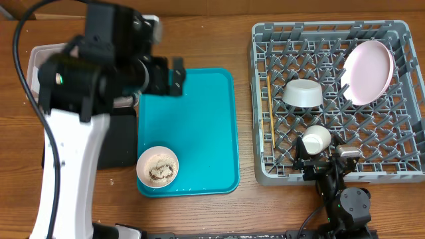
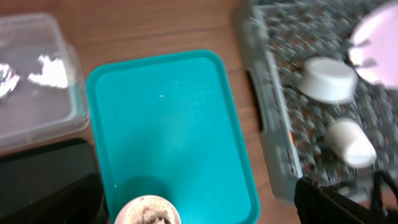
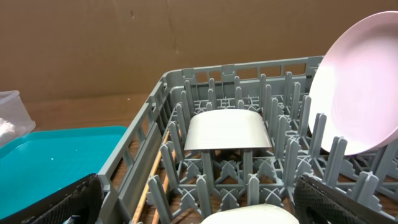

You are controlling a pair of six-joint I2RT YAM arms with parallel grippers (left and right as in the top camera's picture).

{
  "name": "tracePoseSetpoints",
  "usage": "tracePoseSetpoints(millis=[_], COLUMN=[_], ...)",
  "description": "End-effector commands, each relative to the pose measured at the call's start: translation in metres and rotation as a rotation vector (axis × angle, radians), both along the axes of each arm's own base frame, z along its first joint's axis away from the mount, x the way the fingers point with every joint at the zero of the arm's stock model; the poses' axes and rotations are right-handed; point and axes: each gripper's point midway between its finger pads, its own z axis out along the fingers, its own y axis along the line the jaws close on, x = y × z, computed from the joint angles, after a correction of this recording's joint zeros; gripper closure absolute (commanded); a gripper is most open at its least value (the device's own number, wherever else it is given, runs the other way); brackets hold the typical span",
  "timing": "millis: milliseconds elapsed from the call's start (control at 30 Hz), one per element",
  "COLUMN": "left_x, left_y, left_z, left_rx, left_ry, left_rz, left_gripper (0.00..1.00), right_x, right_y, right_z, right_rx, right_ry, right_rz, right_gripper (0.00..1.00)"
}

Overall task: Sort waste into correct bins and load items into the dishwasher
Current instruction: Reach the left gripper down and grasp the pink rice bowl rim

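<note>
The right tool (image 1: 324, 153) sits at the near edge of the grey plastic dish rack (image 1: 260, 99), its black jaws spread wide with nothing clamped. The small white cup (image 1: 317, 138), smooth and rounded, lies on its side just ahead of them among the upright pegs. Farther in, the grey bowl (image 1: 303, 93) rests upturned, matt and flat-bottomed. The pale pink plate (image 1: 368, 72) stands on edge, leaning in the far right corner. Thin wooden chopsticks (image 1: 270, 116) lie along the rack's left wall on the grid floor. The left tool (image 1: 169, 74), likewise open and empty, hangs over the far left edge of the glossy teal tray (image 1: 199, 113). The tray's near left corner holds the small pinkish-white bowl (image 1: 141, 162) with rice (image 1: 159, 171) and brown scraps. Left of the tray on the wooden surface (image 1: 199, 33), the clear tub (image 2: 37, 118) contains a silvery crumpled wrapper (image 2: 6, 78) and a white napkin (image 2: 51, 70). The black tray (image 2: 43, 174) lies just nearer.
</note>
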Motion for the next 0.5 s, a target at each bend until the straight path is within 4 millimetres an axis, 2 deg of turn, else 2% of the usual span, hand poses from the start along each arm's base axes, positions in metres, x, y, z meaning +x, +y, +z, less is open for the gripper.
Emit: tracePoseSetpoints(millis=[0, 233, 333, 400, 467], left_x=[-0.015, -0.043, -0.041, -0.033, -0.017], left_y=[-0.02, -0.072, -0.086, -0.085, -0.069], left_z=[0.0, -0.006, -0.004, -0.005, -0.013], left_rx=[0.079, 0.005, -0.034, -0.019, 0.051], left_ry=[-0.022, 0.046, 0.038, 0.022, 0.012], left_rz=[-0.08, -0.221, -0.257, -0.238, -0.111], left_gripper=[0.0, 0.0, 0.0, 0.0, 0.0], right_x=[0.0, 0.0, 0.0, 0.0, 0.0], right_y=[0.0, 0.0, 0.0, 0.0, 0.0], right_z=[0.002, 0.002, 0.002, 0.002, 0.002], right_rx=[0.006, 0.006, 0.006, 0.006, 0.006], right_ry=[-0.012, -0.012, -0.012, -0.012, -0.012], right_rz=[-0.001, -0.001, 0.0, -0.001, -0.001], right_gripper=[0.0, 0.0, 0.0, 0.0, 0.0])
